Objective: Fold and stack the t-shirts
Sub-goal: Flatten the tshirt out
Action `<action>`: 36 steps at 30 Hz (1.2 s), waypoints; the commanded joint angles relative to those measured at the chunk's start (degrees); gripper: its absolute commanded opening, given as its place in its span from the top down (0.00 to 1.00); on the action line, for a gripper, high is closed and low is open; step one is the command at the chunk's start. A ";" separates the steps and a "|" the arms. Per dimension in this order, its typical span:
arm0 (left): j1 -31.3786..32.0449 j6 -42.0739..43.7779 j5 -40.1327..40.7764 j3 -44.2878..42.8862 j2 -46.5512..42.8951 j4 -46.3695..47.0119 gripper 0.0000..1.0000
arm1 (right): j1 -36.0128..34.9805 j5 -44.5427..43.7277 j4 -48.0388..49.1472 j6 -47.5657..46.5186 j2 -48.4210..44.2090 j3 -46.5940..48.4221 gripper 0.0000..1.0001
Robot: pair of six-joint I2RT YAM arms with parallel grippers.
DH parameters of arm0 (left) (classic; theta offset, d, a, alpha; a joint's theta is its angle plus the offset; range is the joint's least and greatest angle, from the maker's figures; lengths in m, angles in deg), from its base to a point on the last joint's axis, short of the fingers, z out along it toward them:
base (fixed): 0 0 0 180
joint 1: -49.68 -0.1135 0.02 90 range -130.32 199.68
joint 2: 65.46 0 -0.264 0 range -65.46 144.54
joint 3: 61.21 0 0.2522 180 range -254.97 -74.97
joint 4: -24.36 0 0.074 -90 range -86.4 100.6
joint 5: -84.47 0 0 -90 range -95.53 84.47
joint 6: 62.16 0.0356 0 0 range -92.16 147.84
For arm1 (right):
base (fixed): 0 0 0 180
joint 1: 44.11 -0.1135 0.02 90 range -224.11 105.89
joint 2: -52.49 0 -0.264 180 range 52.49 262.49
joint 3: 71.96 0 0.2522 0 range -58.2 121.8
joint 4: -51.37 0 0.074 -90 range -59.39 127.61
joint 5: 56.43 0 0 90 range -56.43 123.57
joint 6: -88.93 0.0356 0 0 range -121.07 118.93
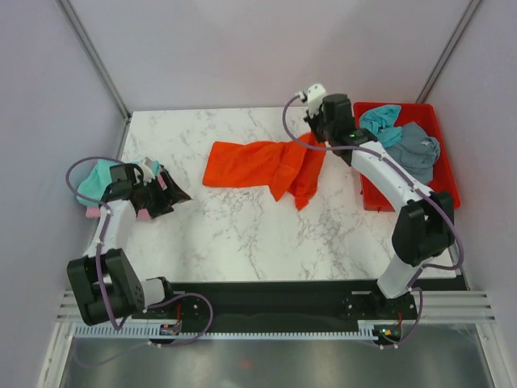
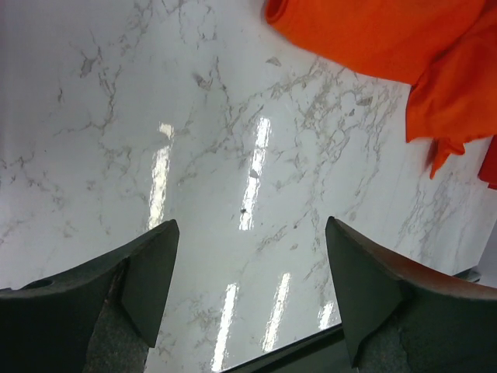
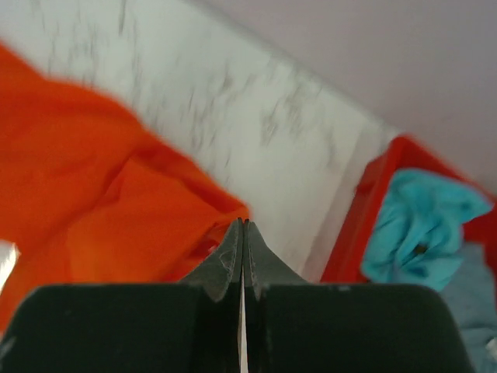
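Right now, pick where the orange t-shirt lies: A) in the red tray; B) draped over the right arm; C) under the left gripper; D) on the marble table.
D: the orange t-shirt lies spread on the marble table, beside the red tray, not in it.

No legible text, label, brand, number or sign in any of the three views.
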 commanded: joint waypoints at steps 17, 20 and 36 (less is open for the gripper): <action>14.83 8.06 5.53 -36.29 37.13 -6.38 0.14 | -2.18 1.83 -6.14 -0.80 -1.11 -7.97 0.18; 14.91 7.62 6.16 -36.21 38.10 -6.47 0.15 | -3.59 10.33 -7.11 -3.35 -4.10 -8.92 0.19; 16.41 8.41 8.70 -29.36 28.27 -6.65 0.13 | -12.38 26.37 -23.46 -10.65 21.36 6.00 0.30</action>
